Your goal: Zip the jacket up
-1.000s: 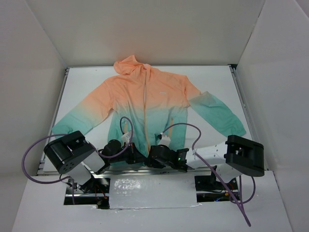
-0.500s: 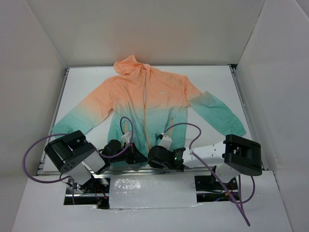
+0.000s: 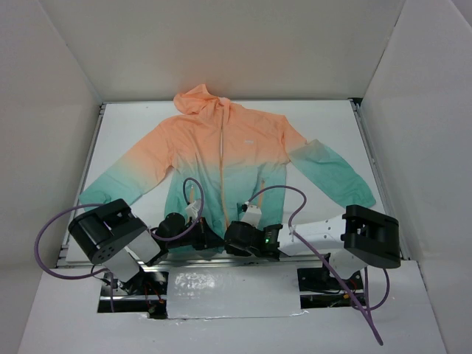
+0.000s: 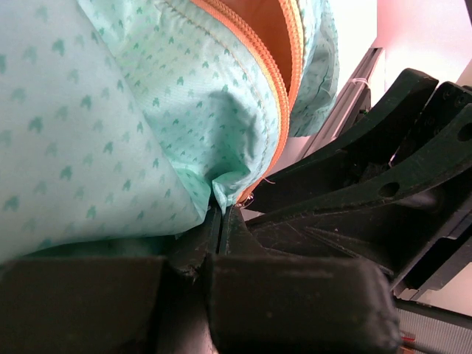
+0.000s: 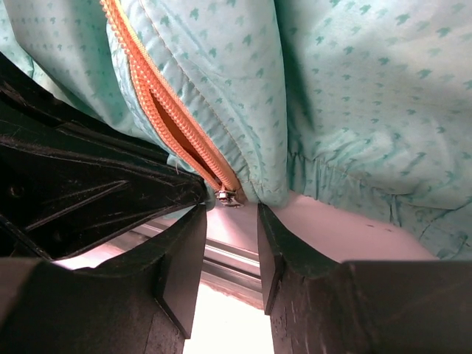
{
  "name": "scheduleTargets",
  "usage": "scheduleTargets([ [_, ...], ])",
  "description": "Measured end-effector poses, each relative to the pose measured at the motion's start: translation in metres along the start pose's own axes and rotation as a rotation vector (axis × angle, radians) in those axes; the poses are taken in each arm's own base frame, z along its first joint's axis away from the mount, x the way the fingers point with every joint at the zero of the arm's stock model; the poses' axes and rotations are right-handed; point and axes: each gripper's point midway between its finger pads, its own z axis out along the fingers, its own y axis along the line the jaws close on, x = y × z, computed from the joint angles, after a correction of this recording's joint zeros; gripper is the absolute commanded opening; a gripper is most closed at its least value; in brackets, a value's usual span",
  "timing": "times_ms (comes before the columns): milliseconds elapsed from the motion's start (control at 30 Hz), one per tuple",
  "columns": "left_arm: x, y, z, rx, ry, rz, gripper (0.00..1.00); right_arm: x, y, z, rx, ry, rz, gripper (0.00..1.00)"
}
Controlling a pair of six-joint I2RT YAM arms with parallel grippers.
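Anchoring the jacket (image 3: 221, 162) for zipping
Left pincer (image 4: 221, 210) is pinching limp, slippery fabric beside the zipper (image 4: 276, 81); right pincer (image 5: 230, 214) is gaping narrowly under the slider (image 5: 227, 196), apparently not touching.

Cams: one overhead, two wrist close-ups.
Top view sits high and behind, looking down and forward over the table (image 3: 324, 122) and the whole jacket (image 3: 221, 158). Both wrist views sit very close at the hem, on opposite sides of the zipper (image 5: 173, 122); they share its bottom end.
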Motion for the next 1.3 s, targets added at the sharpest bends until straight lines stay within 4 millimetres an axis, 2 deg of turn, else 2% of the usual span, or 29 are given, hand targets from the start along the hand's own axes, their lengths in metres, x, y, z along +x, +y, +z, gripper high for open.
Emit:
scheduleTargets([
  [133, 0.000, 0.000, 0.000, 0.001, -0.002, 0.001, 0.00, 0.001, 0.001, 0.002, 0.011, -0.002, -0.010, 0.38],
  [300, -0.006, 0.003, 0.001, -0.013, -0.029, 0.001, 0.00, 0.002, 0.012, 0.011, 0.053, 0.005, -0.037, 0.31],
  [467, -0.008, 0.003, 0.001, -0.014, -0.037, 0.002, 0.00, 0.000, 0.010, 0.012, 0.094, 0.001, -0.039, 0.27],
  [567, -0.009, 0.004, 0.001, -0.014, -0.041, 0.003, 0.00, -0.001, 0.009, 0.013, 0.121, -0.005, -0.036, 0.29],
  [700, -0.010, 0.004, 0.002, -0.013, -0.047, 0.005, 0.00, -0.003, 0.006, 0.012, 0.152, -0.018, -0.036, 0.39],
  [733, -0.010, 0.004, 0.002, -0.012, -0.049, 0.005, 0.00, -0.003, 0.005, 0.011, 0.157, -0.022, -0.034, 0.45],
  [800, -0.011, 0.004, 0.002, -0.014, -0.050, 0.004, 0.00, -0.005, 0.003, 0.009, 0.166, -0.032, -0.035, 0.46],
  [1000, -0.012, 0.002, 0.003, -0.007, -0.051, 0.006, 0.00, -0.011, -0.007, 0.007, 0.202, -0.062, -0.042, 0.46],
  [1300, -0.008, 0.001, 0.005, 0.004, -0.032, 0.006, 0.00, -0.019, -0.012, 0.010, 0.274, -0.102, -0.096, 0.39],
])
